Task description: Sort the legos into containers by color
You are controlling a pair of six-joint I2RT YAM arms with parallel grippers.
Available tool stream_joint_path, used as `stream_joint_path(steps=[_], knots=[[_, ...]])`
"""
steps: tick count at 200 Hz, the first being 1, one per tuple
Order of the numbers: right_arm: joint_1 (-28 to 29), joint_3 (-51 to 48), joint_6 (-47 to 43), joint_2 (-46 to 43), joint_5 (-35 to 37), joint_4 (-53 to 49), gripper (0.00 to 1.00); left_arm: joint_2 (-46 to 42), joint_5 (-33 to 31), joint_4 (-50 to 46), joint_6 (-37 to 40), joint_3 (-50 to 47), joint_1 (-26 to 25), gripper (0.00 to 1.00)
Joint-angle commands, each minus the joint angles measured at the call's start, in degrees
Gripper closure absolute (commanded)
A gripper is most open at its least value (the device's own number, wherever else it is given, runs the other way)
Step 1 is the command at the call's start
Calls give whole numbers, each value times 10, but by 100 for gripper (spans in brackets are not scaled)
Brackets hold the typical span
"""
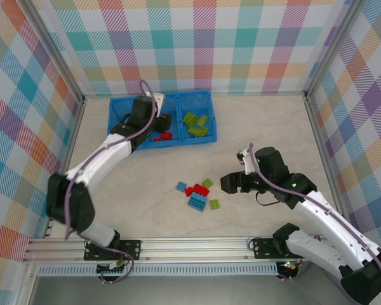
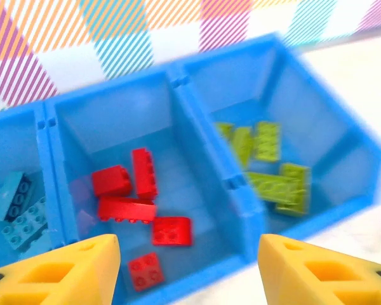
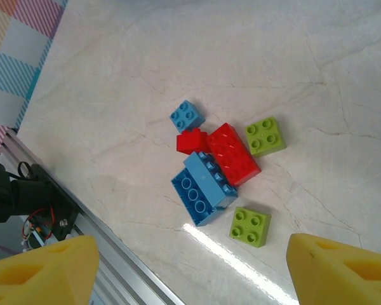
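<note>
The blue tray (image 1: 116, 108) stands at the back, its three containers side by side. In the left wrist view the left one holds light blue legos (image 2: 19, 210), the middle one several red legos (image 2: 127, 208) and the right one lime green legos (image 2: 267, 165). My left gripper (image 1: 157, 122) (image 2: 190, 267) hangs open over the middle container's front wall, holding nothing. Loose legos lie mid-table: a large blue one on its side (image 3: 203, 189), another upside down against it, a long red one (image 3: 233, 154), a small red one (image 3: 192, 141), a small blue one (image 3: 187, 115) and two green ones (image 3: 265, 136) (image 3: 250, 226). My right gripper (image 1: 225, 183) (image 3: 190, 273) is open just right of that cluster (image 1: 197, 194).
An aluminium rail (image 1: 178, 248) (image 3: 82, 210) runs along the table's near edge, close to the loose bricks. Checked walls (image 1: 197, 38) enclose the table on three sides. Bare tabletop (image 1: 146, 171) lies between the tray and the cluster.
</note>
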Motion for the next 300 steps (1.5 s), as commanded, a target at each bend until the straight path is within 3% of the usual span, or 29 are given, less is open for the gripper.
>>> stream_joint_path(steps=[1,47,71,94,142,203,244,276,300], knots=[[7,15,9,18,9,12,22,-96,45,-79,-88,-35,-34,41],[15,10,21,55,-9,51,21,-177,32,-208,-248,-135,-107,38],[22,13,23,66,-9,57,21,-160,39,-195,-299,-185,-145,33],[33,20,20,78,3,46,20,-110,40,-147,-308,-207,-172,28],[52,36,20,95,9,10,18,44,49,-150,-295,-144,-178,22],[60,21,33,89,7,18,16,141,70,-119,-282,-132,-183,20],[63,22,33,88,13,15,16,163,63,-126,-290,-138,-184,27],[63,22,36,90,14,17,15,151,33,-139,-305,-154,-184,47],[64,27,37,90,22,13,13,125,19,-136,-317,-178,-184,52]])
